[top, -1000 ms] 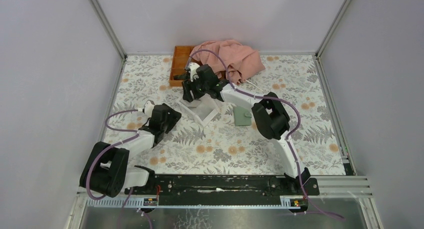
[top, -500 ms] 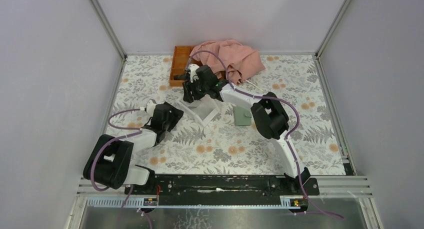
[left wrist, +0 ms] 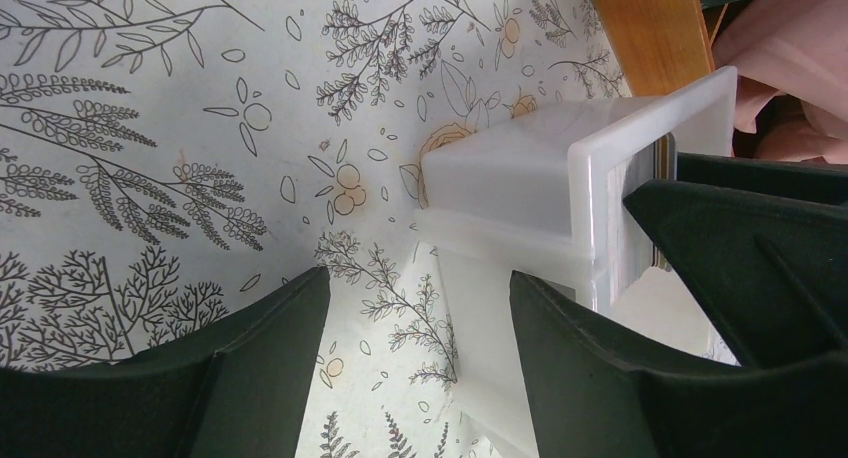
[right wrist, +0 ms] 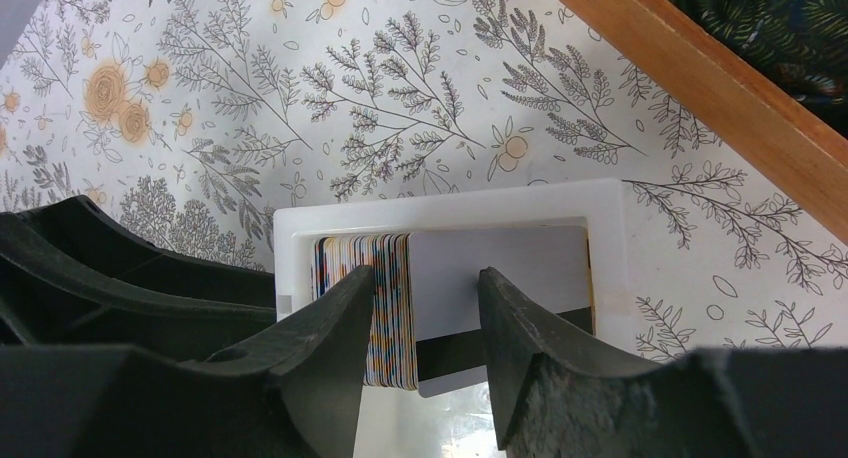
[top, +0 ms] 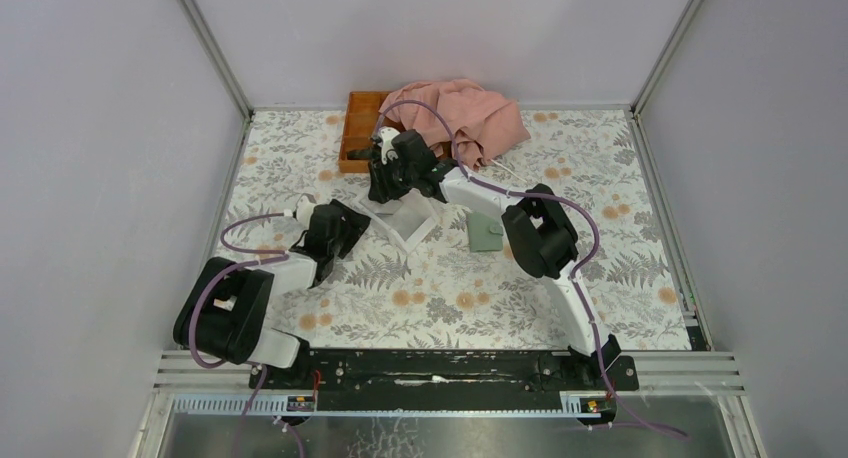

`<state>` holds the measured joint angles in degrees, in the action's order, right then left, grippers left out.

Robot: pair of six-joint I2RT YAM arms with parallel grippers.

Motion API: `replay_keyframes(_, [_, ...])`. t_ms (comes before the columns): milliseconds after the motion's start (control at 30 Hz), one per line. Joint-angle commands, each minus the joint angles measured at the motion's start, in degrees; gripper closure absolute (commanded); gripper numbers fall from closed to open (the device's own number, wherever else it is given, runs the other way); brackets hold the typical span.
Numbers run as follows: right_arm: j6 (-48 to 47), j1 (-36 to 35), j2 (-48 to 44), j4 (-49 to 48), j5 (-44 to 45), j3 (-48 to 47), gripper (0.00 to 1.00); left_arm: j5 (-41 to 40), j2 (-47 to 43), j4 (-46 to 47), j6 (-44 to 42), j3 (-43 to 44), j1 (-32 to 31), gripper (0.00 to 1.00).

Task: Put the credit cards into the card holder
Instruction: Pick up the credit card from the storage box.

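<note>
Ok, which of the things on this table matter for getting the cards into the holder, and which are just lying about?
For the job: thin rectangular credit cards, standing in the white open-topped plastic box; flat grey-green square card holder.
Just lying about: orange wooden tray; crumpled pink cloth.

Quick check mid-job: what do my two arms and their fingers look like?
The left arm and right arm have white links, bulky black joints, and a looping purple cable each. The fingers are matte black, broad and wedge-shaped.
</note>
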<state>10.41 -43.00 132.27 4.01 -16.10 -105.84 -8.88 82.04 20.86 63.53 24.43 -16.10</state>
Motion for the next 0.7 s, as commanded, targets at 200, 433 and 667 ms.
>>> replay_keyframes(200, [0.9, -1.1, -3.5, 0.9, 0.2, 0.3, 0.52, -0.1, 1.3, -0.1, -0.7, 0.7, -0.4, 0.25])
replay_keyframes(433, [1.1, -1.4, -4.6, 1.1, 0.4, 0.6, 0.54, -0.1, 1.2, -0.2, -0.7, 0.6, -0.4, 0.25])
replay_keyframes(667, [1.5, -1.7, -5.2, 1.2, 0.5, 0.4, 0.58, -0.2, 1.2, -0.4, -0.8, 0.7, -0.3, 0.25])
